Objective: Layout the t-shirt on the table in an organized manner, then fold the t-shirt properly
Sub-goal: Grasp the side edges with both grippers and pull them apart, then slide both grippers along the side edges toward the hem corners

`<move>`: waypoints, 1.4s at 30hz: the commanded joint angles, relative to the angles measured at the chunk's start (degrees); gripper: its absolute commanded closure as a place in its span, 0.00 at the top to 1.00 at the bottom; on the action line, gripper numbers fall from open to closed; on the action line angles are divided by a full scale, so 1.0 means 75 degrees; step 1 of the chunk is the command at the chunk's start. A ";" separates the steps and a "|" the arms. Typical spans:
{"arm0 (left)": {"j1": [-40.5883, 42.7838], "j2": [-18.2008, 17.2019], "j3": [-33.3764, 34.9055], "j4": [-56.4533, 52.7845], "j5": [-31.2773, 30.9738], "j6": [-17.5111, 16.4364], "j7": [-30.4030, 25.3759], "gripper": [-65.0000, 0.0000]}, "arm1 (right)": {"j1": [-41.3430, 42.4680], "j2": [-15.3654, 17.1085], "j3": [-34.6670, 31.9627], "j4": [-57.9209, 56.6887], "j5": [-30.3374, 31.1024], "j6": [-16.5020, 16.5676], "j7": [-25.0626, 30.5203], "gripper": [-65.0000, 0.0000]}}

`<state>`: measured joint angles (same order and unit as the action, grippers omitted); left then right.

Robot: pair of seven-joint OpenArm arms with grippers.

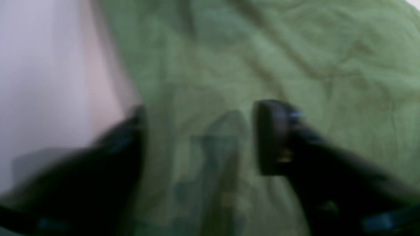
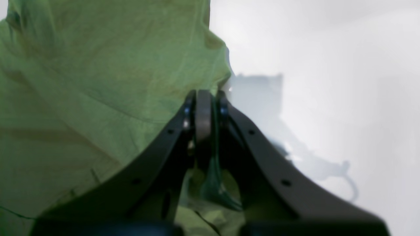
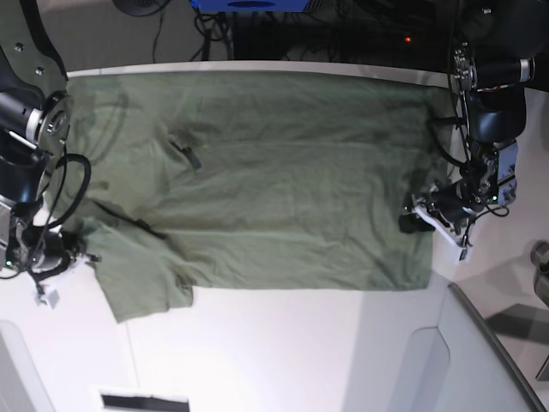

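The t-shirt (image 3: 257, 180) lies spread across the counter (image 3: 283, 352), its left sleeve pinched in the right hand (image 2: 203, 108) while the left hand (image 1: 200, 137) straddles the right hem, fingers apart; it should clamp cloth before both pull evenly.

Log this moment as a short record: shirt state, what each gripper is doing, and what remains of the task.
t-shirt: spread mostly flat on the table, wrinkled, no fold made yet
sleeve: sticks out toward the table's near edge in the base view
left gripper: jaws apart over the shirt's edge, cloth between them, picture blurred
right gripper: shut on a pinch of the shirt's edge
remaining: flatten the wrinkles, then fold
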<state>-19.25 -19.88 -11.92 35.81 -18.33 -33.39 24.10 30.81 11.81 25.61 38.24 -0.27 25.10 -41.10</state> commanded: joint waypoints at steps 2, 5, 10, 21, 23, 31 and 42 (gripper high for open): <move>0.0145 -0.0063 0.0013 0.0306 0.0117 -0.0044 0.0286 0.10 | 0.0259 0.0119 -0.0009 0.0135 0.0054 0.0046 0.0094 0.00; 0.0603 -0.0086 0.0013 0.1150 0.0105 -0.0032 0.0298 0.00 | 0.0259 0.0119 -0.0009 0.0135 0.0054 0.0046 0.0094 0.00; 0.1353 -0.0098 0.0013 0.2780 0.0105 0.0671 0.0989 0.00 | 0.0259 0.0107 -0.0009 0.0135 0.0054 0.0046 0.0129 0.00; 0.2361 0.0042 0.0013 0.5171 0.0164 0.0706 0.2536 0.00 | 0.0259 0.0130 -0.0009 0.0135 0.0054 0.0046 0.0129 0.00; 0.2478 0.0042 0.0013 0.5311 0.0164 0.0706 0.2654 0.00 | 0.0259 0.0130 -0.0009 0.0135 0.0054 0.0046 0.0129 0.00; 0.2759 -0.0004 -0.0737 0.5476 0.0187 0.0718 0.3005 0.18 | 0.0259 0.0130 -0.0009 0.0135 0.0054 0.0046 0.0129 0.00; 0.2713 -0.0004 -0.1933 0.5710 0.0340 0.0718 0.2982 0.65 | 0.0259 0.0130 -0.0009 0.0135 0.0054 0.0046 0.0129 0.00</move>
<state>2.46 -18.90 -26.15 77.87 -15.53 -28.27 47.44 30.89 12.01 25.58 38.24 -0.25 25.10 -40.93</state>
